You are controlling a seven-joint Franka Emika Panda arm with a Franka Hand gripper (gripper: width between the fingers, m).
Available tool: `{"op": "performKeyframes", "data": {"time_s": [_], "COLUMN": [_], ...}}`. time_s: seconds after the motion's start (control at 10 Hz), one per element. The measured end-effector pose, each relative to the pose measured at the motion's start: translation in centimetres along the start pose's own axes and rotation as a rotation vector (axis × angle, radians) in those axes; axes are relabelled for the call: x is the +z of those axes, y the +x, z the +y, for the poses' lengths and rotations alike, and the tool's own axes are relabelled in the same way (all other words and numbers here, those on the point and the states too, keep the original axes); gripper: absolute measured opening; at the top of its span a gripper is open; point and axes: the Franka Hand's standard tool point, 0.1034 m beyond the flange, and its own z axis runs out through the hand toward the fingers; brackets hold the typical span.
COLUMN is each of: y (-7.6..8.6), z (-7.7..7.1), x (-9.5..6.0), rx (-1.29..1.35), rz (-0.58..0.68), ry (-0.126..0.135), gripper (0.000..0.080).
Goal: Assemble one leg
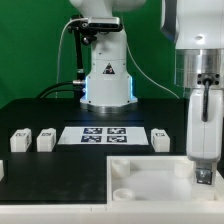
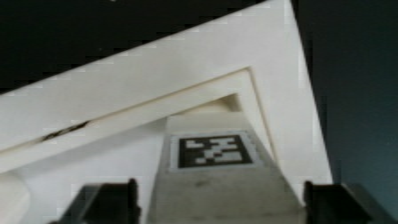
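Observation:
My gripper (image 1: 204,168) hangs at the exterior view's right, over the near right part of the large flat white tray-like part (image 1: 140,178). It is opening around a leg (image 1: 203,125), an upright white block. In the wrist view the leg (image 2: 217,185) runs between the two dark fingers (image 2: 103,203), with its square black-and-white tag facing the camera. The gripper (image 2: 217,208) stands over a corner of the tray-like part (image 2: 107,120). Whether the leg's lower end touches that part is hidden.
Three more white legs stand on the black table: two at the exterior view's left (image 1: 19,140) (image 1: 46,139) and one right of the marker board (image 1: 160,138). The marker board (image 1: 105,135) lies in the middle. The robot base (image 1: 108,75) stands behind it.

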Motion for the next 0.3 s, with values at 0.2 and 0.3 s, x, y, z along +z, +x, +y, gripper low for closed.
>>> {"op": "performKeyframes", "data": {"time_s": [0.2, 0.3], "y": [-0.8, -1.3], "z": [-0.6, -1.1], "x": [-2.0, -2.7], "rx": [-0.029, -0.031], "rz": [-0.029, -0.038], "ry": [0.038, 0.046], "gripper": [0.063, 0.0645]}}
